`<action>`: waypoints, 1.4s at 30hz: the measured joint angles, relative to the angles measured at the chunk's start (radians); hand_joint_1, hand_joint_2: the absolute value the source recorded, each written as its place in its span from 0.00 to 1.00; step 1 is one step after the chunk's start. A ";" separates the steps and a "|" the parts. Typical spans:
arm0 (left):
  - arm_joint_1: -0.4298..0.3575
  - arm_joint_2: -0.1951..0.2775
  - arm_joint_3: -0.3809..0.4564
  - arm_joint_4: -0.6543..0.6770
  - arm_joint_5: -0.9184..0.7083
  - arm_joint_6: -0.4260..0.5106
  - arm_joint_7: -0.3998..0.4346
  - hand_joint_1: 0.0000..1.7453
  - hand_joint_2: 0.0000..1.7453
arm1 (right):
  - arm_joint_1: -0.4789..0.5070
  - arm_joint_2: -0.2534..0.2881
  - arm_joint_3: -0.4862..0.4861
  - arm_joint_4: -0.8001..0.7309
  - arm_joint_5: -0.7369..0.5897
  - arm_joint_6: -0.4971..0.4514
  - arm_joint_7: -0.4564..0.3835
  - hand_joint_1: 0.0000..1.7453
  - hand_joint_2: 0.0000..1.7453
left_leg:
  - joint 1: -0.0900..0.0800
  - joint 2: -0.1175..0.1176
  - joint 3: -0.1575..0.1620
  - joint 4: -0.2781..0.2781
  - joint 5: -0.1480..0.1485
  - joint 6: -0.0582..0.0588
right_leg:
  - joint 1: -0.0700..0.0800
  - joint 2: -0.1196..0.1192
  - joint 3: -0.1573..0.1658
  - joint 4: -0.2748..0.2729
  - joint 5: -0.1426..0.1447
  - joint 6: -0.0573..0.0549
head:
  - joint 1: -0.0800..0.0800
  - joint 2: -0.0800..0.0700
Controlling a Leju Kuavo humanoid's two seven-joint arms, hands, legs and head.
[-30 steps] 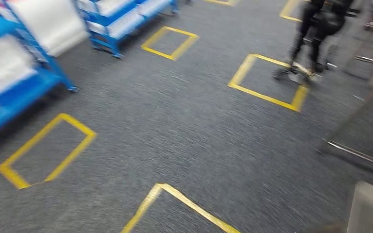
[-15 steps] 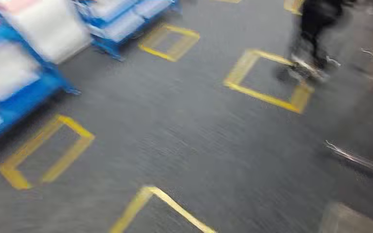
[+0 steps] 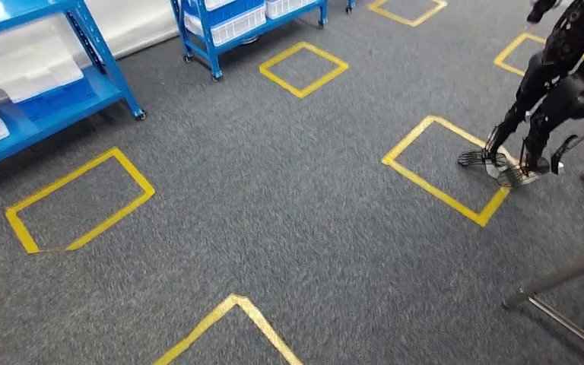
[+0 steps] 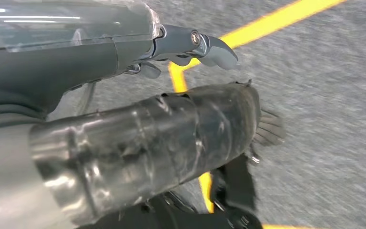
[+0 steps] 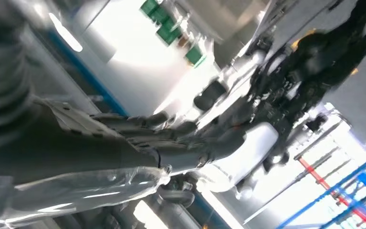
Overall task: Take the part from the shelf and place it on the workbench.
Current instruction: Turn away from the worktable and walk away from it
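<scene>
Grey carpet (image 3: pixel 289 205) with yellow tape squares (image 3: pixel 80 199); blue shelf (image 3: pixel 42 84) far left, another robot (image 3: pixel 555 84) far right. My left hand (image 4: pixel 181 47) hung empty, fingers loosely extended. My right hand (image 5: pixel 171 138): grasp unclear.

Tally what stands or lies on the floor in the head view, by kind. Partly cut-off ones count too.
Yellow tape squares: 6
Blue shelves: 3
Black robot: 1
Metal stand: 1
Total: 11
</scene>
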 joint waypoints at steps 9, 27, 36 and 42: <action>-0.027 0.024 -0.001 -0.013 -0.012 -0.013 -0.007 0.00 0.00 | -0.085 0.100 -0.203 -0.062 0.058 0.156 -0.089 0.00 1.00 | -0.103 0.053 0.054 -0.165 -0.055 0.162 | 0.125 0.059 -0.046 0.283 -0.298 -0.121 | 0.022 -0.001; 0.017 0.018 -0.002 -0.012 -0.031 -0.021 -0.021 0.00 0.00 | -0.086 0.192 -0.258 -0.155 0.147 0.233 -0.191 0.00 1.00 | -0.211 0.003 -0.297 0.251 -0.022 0.202 | 0.254 0.044 -0.022 0.227 -0.223 -0.223 | 0.008 0.000; 0.010 0.050 -0.002 -0.022 -0.031 -0.018 -0.024 0.00 0.00 | -0.081 0.247 -0.249 -0.166 0.149 0.237 -0.199 0.00 1.00 | -0.267 -0.023 -0.091 -0.040 0.023 0.327 | 0.216 0.050 0.088 0.114 -0.248 -0.184 | 0.020 0.000; -0.004 0.023 -0.003 -0.019 -0.033 -0.019 -0.021 0.00 0.00 | -0.087 0.252 -0.254 -0.178 0.152 0.248 -0.208 0.00 1.00 | -0.181 -0.026 0.069 -0.132 -0.085 0.252 | 0.191 0.054 -0.241 0.428 -0.178 -0.093 | 0.012 0.000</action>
